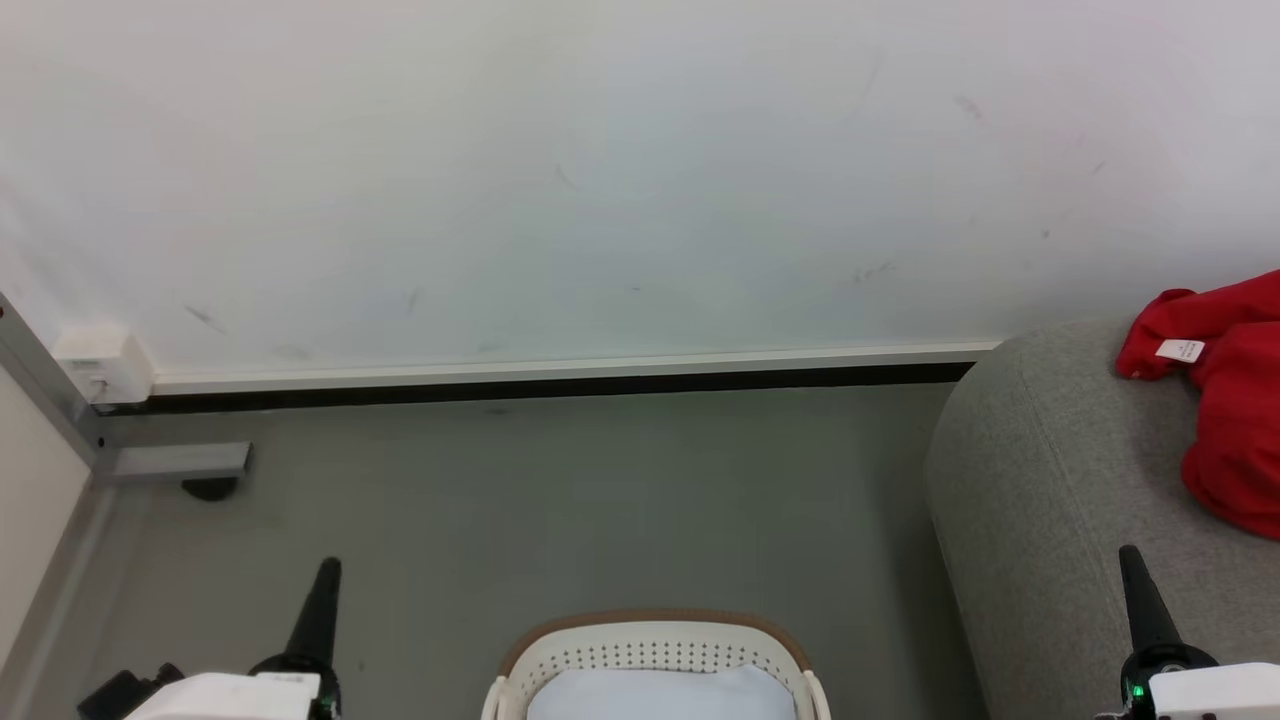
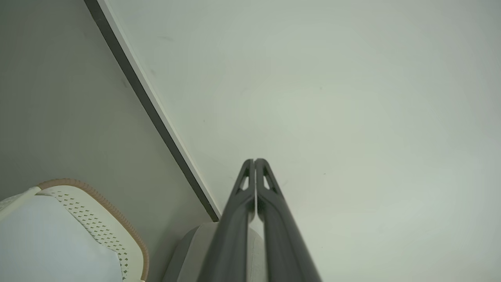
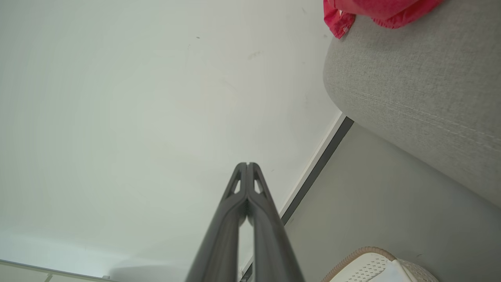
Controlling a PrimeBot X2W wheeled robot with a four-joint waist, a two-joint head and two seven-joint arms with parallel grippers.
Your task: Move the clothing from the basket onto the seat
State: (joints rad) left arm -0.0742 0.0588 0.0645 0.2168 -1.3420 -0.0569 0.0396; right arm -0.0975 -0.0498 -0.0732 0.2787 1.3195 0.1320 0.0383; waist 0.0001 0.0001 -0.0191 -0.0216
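1. Two hands sit low at the near edge. The left hand point(image 1: 326, 578) is at the near left over the grey floor point(image 1: 560, 500). The right hand point(image 1: 1132, 562) is at the near right, its tip showing against the seat point(image 1: 1040, 480).
2. The left hand is narrow: in its wrist view the two fingers are pressed together along their length with nothing between them.
3. The right hand is also narrow, fingertips touching and holding nothing.
4. The clothing point(image 1: 1235, 410) is a crumpled red heap with a small white label. It lies on top of the seat at the far right, well apart from both hands.
5. The basket point(image 1: 650, 622) stands on the floor at the near middle, between the two hands and just left of the seat. No red shows inside it. A pale bluish-white surface point(image 1: 660, 695) lies in it, but I cannot tell what it is.
6. Beyond the floor, a white wall point(image 1: 620, 170) rises above a dark skirting strip point(image 1: 540, 385).
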